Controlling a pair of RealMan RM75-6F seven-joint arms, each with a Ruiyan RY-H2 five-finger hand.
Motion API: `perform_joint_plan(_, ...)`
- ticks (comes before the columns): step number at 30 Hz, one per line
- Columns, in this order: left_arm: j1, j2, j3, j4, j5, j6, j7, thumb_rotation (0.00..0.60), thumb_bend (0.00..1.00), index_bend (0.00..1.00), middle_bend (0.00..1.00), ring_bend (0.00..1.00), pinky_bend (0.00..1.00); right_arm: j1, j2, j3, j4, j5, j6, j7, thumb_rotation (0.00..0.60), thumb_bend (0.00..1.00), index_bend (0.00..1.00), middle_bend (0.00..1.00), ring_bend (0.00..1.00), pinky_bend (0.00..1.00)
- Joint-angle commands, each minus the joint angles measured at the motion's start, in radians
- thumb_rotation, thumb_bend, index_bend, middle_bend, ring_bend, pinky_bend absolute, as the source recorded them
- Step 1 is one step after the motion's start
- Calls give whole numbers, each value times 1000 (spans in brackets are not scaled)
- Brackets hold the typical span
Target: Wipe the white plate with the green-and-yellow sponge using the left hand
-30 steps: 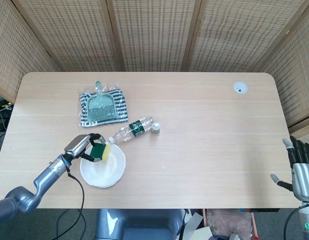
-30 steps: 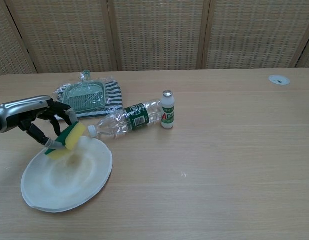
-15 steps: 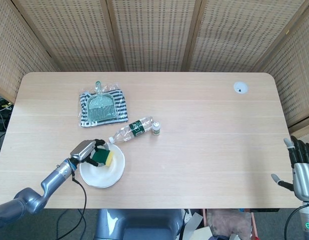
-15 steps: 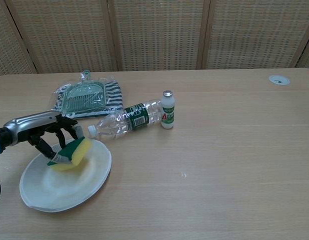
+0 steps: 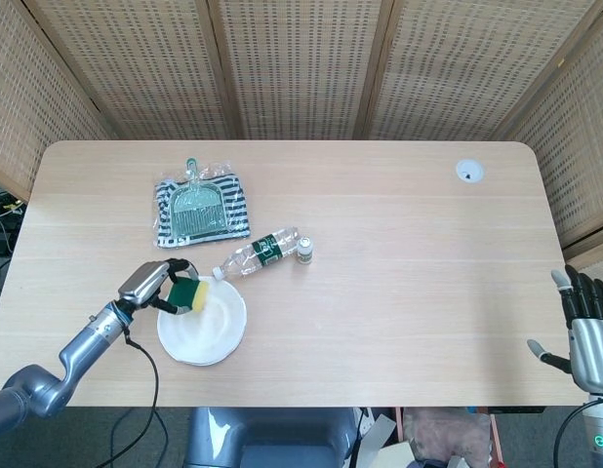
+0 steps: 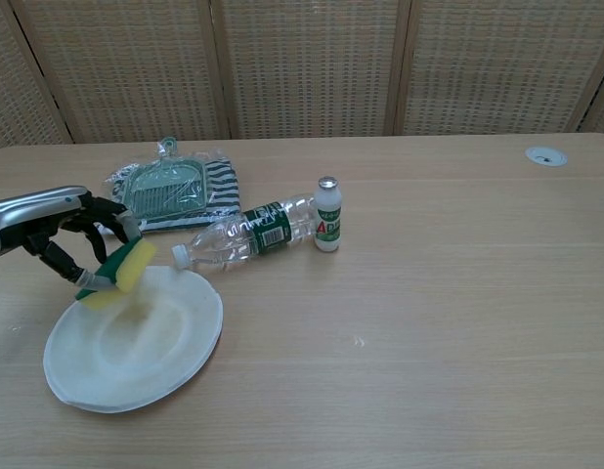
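Print on the green label of the fallen clear bottle [image 6: 245, 234] is too small to read. The left hand [image 5: 151, 284] pinches the green-and-yellow sponge [image 6: 122, 267] over the far left rim of the white plate [image 6: 175, 357], near the table's [image 5: 399, 292] front left edge. The right hand [image 5: 586, 322] hangs spread past the front right corner, with bare tabletop between.

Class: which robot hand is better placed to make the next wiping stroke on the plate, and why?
Left. The left robot hand already holds the sponge at the plate's far rim. The right robot hand hangs open past the table's opposite end.
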Motion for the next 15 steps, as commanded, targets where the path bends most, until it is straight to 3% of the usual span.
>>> perform_joint_plan(1, -2, -35, 5, 36, -5, -24, 3, 600, 306, 531, 357, 285, 408, 1, -1, 0, 1, 1, -2, -2, 600, 0, 0, 0, 0, 0)
perform_joint_plan(8, -9, -86, 11, 81, 1, -48, 20, 600, 308, 531, 358, 285, 408, 1, 1, 3, 2, 5, -1, 4, 600, 0, 0, 0, 0, 0)
perform_joint_plan(15, -6, -71, 5, 59, 5, -25, 20, 600, 310, 531, 357, 285, 410, -3, 5, 2, 2, 2, 5, 12, 600, 0, 0, 0, 0, 0)
